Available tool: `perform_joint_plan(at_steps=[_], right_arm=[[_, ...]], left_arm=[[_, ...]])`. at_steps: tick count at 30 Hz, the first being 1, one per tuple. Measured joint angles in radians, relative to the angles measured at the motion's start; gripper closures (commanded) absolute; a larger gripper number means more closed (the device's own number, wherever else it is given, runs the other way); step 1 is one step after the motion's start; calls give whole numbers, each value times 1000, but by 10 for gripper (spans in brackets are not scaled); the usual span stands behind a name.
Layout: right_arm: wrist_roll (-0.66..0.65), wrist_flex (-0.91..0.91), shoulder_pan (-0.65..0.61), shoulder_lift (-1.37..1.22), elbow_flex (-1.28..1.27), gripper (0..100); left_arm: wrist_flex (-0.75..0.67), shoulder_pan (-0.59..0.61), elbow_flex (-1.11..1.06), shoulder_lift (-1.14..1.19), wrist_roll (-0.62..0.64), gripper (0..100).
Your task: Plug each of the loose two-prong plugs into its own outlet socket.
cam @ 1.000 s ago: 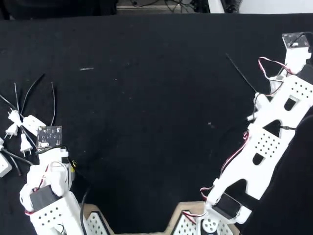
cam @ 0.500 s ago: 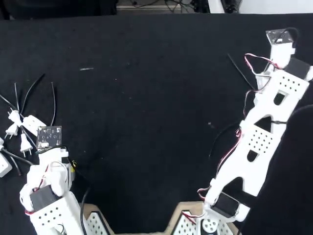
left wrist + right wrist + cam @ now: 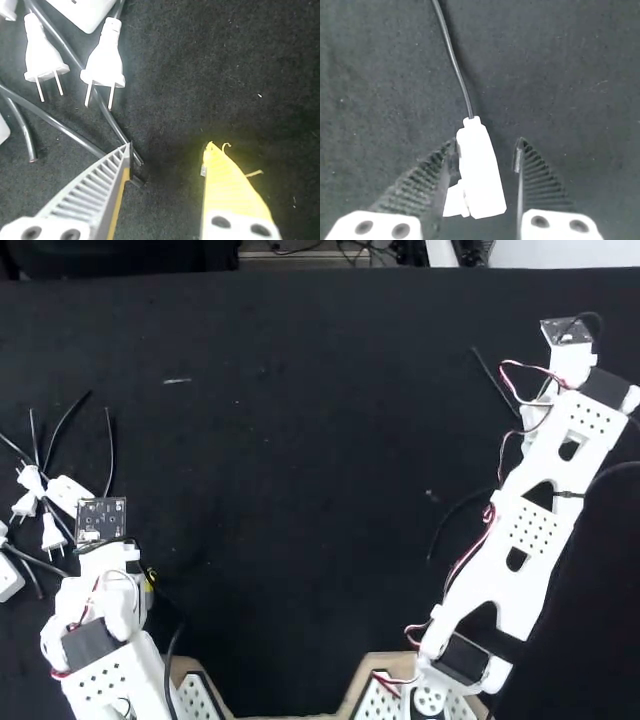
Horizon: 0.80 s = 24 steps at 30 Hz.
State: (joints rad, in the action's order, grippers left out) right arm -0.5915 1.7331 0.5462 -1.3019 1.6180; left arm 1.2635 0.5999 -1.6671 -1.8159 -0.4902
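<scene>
At the left edge of the table (image 3: 300, 420): a loose cluster of white two-prong plugs (image 3: 49, 532), black cords (image 3: 107, 445) and a white outlet block (image 3: 63, 494). Right on that edge and closer to the near side, a second outlet block (image 3: 7, 580).

From the left wrist, one plug (image 3: 44, 55) and another plug (image 3: 105, 62) lying side by side on the cloth. Prongs bare and pointing toward the gripper, with cords crossing beside and beneath them. None plugged in yet.

At the near-left corner, the left arm (image 3: 95, 640), just beside the cluster. Left gripper (image 3: 167, 150) spread wide over bare cloth, holding nothing. Grey finger (image 3: 100, 190) tip just beside a cord end, yellow finger (image 3: 227, 190) well apart from the plugs.

Along the right edge, the right arm (image 3: 540, 510), stretched from the near edge toward the far-right corner. Right gripper (image 3: 486, 142) partly open around a white connector (image 3: 477, 175). Connector pressed against one finger (image 3: 427, 185), with a clear gap to the other finger (image 3: 537, 185), so not clamped. Cannot tell whether plug or socket. From its far end, a black lead (image 3: 452, 55) running away across the cloth. In the high view, a thin black line (image 3: 492, 375) on the table just beside that arm's wrist.
</scene>
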Motion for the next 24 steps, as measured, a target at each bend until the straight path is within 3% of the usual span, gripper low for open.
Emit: perform_joint_plan(at_steps=[14,24], right_arm=[[78,0,81,0,0,831],[184,0,31,178,0,832]], left_arm=[[0,0,0,0,0,766],[0,0,0,0,0,766]])
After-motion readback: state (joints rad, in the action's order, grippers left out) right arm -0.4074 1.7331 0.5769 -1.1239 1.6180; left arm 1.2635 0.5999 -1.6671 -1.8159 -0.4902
